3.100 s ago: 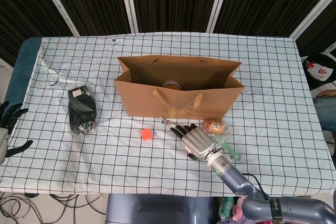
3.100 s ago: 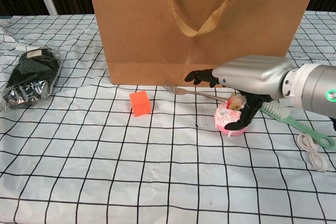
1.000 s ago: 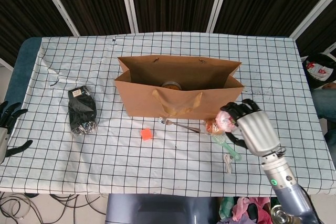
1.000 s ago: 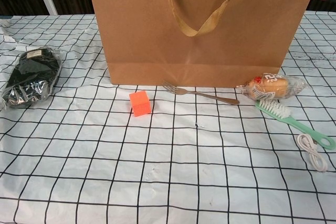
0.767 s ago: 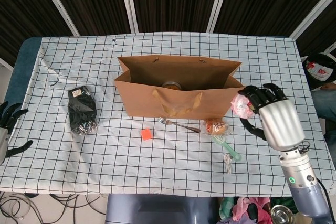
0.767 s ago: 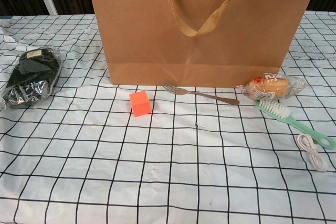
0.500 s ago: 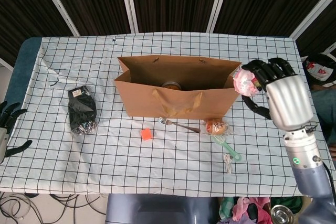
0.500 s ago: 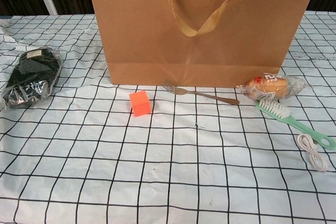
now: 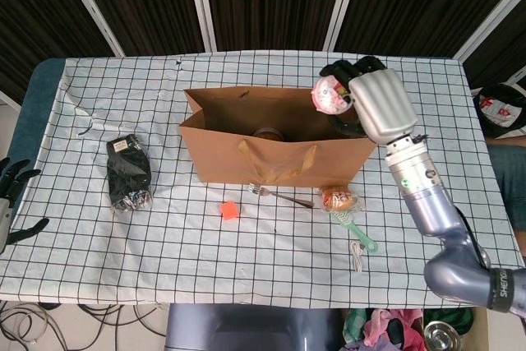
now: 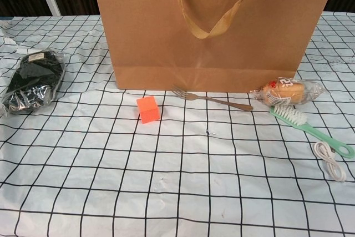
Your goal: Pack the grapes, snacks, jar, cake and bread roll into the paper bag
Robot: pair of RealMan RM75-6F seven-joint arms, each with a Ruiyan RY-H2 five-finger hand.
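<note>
My right hand holds the pink cake above the right part of the open brown paper bag, which also fills the top of the chest view. A jar's lid shows inside the bag. The wrapped bread roll lies in front of the bag's right corner. A black cloth item in clear plastic lies left of the bag. My left hand rests open at the table's left edge.
A fork, an orange cube, a green brush and a white cable lie in front of the bag on the checked cloth.
My right hand has lifted the cake from the table, carried it up and forward, and now holds it over the bag's opening. The left hand has not moved.
</note>
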